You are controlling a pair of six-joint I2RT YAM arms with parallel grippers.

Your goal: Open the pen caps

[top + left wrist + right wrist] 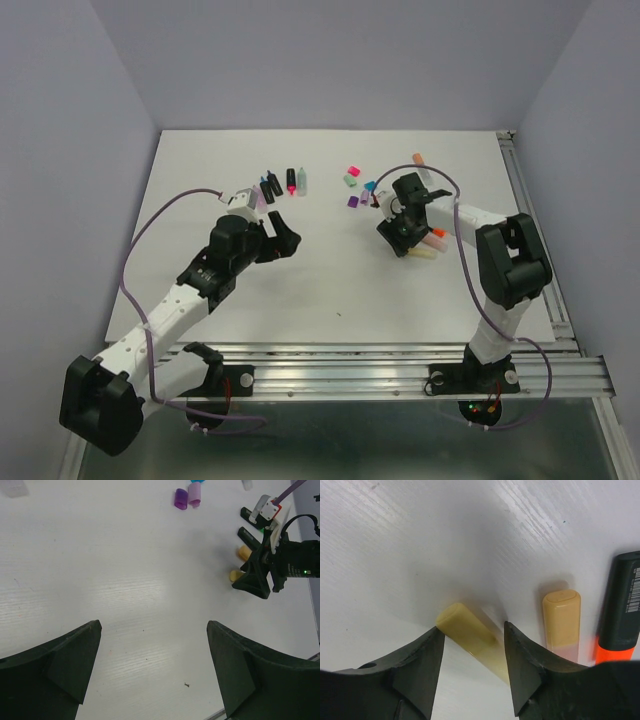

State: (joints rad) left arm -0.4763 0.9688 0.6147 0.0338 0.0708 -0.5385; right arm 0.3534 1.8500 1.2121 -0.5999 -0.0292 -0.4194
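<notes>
While the right gripper [473, 626] stands with one finger on each side of a yellow pen [462, 626] lying on the table [420, 540], I cannot tell if it squeezes; the left gripper [154, 625] hangs spread wide; loose pen caps [352, 190] lie near the right gripper.

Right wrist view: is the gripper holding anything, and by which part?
The right gripper straddles the yellow pen near one end, rounded end poking out ahead; whether it is clamped cannot be told. The left gripper is open, empty.
</notes>
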